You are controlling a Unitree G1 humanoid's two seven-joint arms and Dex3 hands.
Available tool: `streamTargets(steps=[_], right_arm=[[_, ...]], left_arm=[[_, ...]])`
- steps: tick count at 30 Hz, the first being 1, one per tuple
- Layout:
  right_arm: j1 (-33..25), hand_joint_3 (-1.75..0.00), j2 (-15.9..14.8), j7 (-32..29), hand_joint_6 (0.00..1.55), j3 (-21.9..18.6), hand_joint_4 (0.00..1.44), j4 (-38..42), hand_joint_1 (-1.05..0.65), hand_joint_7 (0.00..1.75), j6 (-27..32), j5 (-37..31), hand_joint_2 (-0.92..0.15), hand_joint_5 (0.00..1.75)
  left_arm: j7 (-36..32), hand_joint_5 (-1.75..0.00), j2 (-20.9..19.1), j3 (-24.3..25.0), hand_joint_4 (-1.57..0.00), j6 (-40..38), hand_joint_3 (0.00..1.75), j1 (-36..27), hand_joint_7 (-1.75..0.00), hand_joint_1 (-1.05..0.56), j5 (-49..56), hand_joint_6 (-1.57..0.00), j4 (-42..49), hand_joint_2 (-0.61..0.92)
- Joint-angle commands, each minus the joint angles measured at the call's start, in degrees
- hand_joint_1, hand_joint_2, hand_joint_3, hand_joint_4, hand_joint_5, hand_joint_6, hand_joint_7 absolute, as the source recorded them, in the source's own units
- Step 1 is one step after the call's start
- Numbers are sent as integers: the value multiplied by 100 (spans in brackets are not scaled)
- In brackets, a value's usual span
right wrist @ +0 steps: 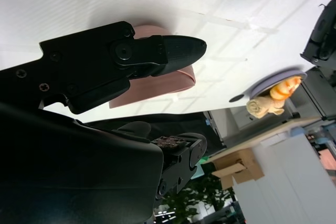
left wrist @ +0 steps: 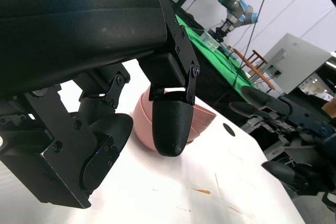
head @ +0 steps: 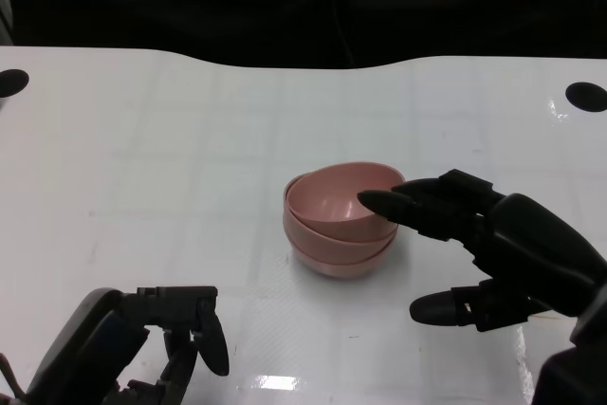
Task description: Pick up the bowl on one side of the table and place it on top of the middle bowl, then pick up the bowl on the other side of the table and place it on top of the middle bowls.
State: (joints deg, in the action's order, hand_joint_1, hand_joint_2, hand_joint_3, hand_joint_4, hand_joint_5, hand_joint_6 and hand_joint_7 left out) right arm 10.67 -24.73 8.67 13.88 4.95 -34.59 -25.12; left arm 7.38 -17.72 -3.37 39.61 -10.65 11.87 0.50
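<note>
My head view looks down the desk (head: pixel 190 120), both wrist views close behind their hands, all sharing the bowls (head: pixel 340 220).

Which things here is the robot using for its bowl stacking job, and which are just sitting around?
For the job:
stack of pink plastic bowls
right hand, open beside the stack
left hand, holding nothing

Just lying about:
white table
two black round holes in the table, at its far corners
</note>
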Motion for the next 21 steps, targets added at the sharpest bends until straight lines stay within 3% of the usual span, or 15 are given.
streamTargets(steps=[1, 6, 10, 13, 18, 21], right_arm=[[-130, -28, -54, -91, 19, -129, 0, -71, -76, 1, -151, 68, -92, 51], [-136, -27, -33, -77, 19, -156, 0, -57, -75, 1, -185, 56, -92, 52], [-1176, -11, 145, -581, 35, -429, 3, -538, -50, 11, -360, 105, -92, 82], [-1362, -6, 254, -867, 42, -522, 6, -506, -41, 18, -583, 34, -92, 95], [-1443, -4, 345, -1114, 47, -603, 9, -347, -37, 23, -812, -31, -92, 102], [-1471, -4, 428, -1229, 61, -662, 31, -279, -26, 35, -783, -2, -92, 107]], left_arm=[[56, -166, -65, 19, -91, -45, 168, -35, -140, 12, -9, -91, -40, 13], [55, -167, -66, 18, -91, -49, 169, -36, -141, 12, -9, -91, -42, 13], [53, -168, -70, 7, -91, -45, 169, -2, -141, 14, 2, -91, -10, 13], [54, -168, -77, 3, -91, -15, 168, 18, -141, 15, -2, -91, 25, 13], [53, -168, -95, 2, -91, 0, 168, 33, -141, 15, 13, -91, 51, 14], [52, -168, -96, 4, -91, -1, 167, 38, -140, 13, 12, -91, 74, 14]])
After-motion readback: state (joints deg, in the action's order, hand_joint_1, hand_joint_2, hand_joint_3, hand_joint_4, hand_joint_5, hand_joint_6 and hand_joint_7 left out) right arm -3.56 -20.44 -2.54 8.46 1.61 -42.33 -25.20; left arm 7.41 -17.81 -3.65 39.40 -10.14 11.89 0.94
